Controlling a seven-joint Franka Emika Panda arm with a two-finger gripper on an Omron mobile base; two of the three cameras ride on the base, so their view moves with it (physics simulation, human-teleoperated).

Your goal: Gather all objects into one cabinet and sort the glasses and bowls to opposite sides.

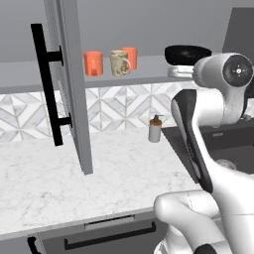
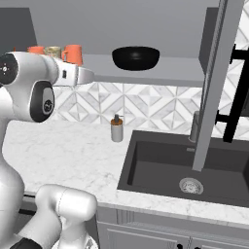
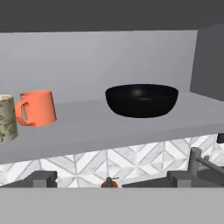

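Already the orange cups (image 1: 93, 63) and mug (image 1: 119, 63) crowd the shelf's (image 3: 131, 127) left end, black bowl (image 3: 141, 100) right; the gripper (image 3: 111, 179) hangs released, empty.

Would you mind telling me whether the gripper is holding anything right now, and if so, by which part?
Nothing is held. The gripper is open, its fingers spread apart in front of the shelf, short of the black bowl.

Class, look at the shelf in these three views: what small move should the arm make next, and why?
Probably none beyond backing the open gripper away. The black bowl already sits on the shelf's right side, while both orange cups and the mug stand grouped at the left, apart from it.
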